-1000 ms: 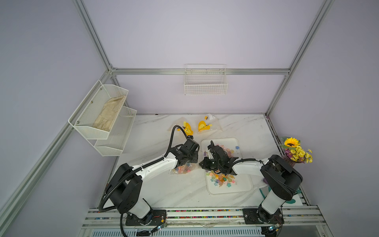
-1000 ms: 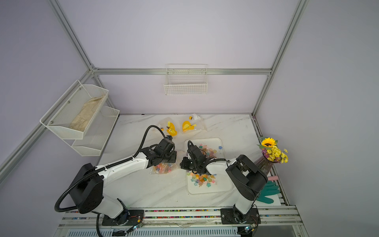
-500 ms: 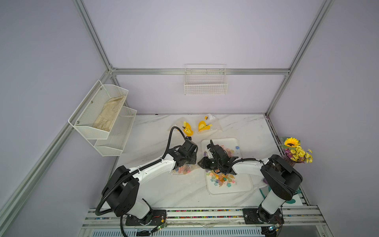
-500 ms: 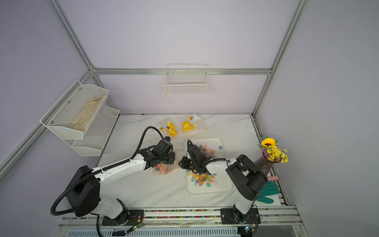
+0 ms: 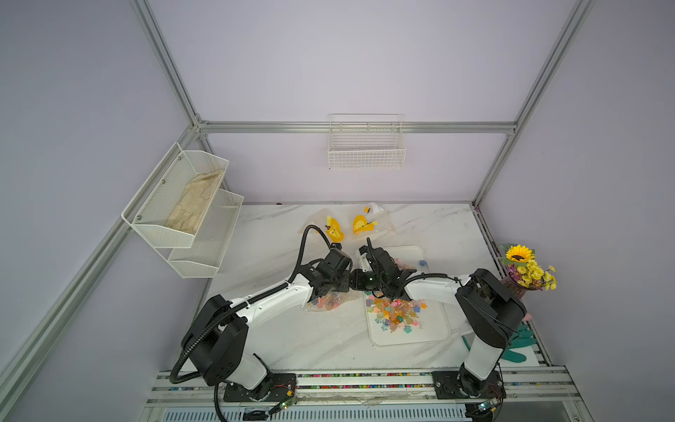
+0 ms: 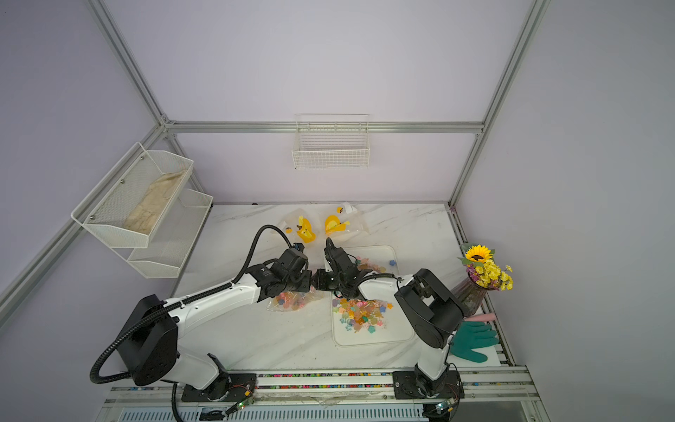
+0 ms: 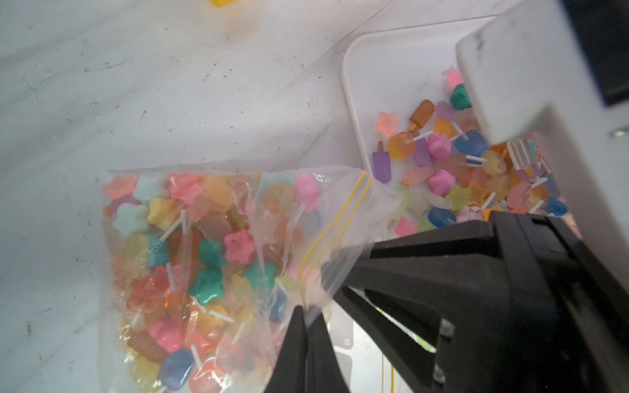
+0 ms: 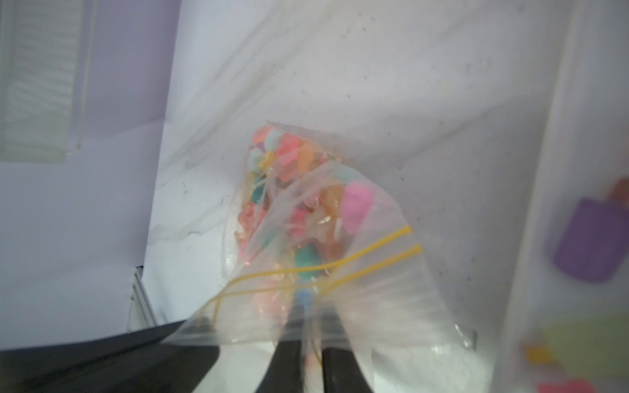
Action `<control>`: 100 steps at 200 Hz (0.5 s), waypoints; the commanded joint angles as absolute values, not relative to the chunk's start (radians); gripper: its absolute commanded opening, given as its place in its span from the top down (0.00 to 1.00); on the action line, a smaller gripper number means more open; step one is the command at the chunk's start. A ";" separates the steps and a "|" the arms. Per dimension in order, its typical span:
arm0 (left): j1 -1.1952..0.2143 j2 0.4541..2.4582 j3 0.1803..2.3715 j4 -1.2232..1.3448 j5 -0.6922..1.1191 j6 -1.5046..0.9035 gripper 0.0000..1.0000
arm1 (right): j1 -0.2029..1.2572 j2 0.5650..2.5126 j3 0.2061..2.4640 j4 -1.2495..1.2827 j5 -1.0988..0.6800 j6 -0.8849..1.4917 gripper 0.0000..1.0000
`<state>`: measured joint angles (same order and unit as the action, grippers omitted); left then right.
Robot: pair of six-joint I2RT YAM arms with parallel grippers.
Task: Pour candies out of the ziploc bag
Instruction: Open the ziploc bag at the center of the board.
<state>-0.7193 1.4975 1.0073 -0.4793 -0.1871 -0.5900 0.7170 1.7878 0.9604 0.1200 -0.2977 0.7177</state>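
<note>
Left gripper and right gripper low, nose-to-nose on ziploc bag

A white wire basket hangs on the back wall. A two-tier mesh shelf carries a beige cloth in its upper tier. On the marble table, two yellow-printed clear pouches lie at the back, with a sunflower bouquet and a teal glove along the right edge.

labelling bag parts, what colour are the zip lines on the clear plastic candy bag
Yellow: two thin parallel zip lines; clearest in the right wrist view.
</note>
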 commanded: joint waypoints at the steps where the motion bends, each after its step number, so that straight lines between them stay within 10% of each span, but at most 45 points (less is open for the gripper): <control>1: -0.712 1.471 0.979 -0.451 -0.200 -0.592 1.00 | 0.713 1.753 0.939 0.099 -0.239 0.753 1.00; 100: -0.710 1.343 0.914 -0.476 -0.268 -0.639 1.00 | 0.685 1.719 0.870 0.055 -0.149 0.823 1.00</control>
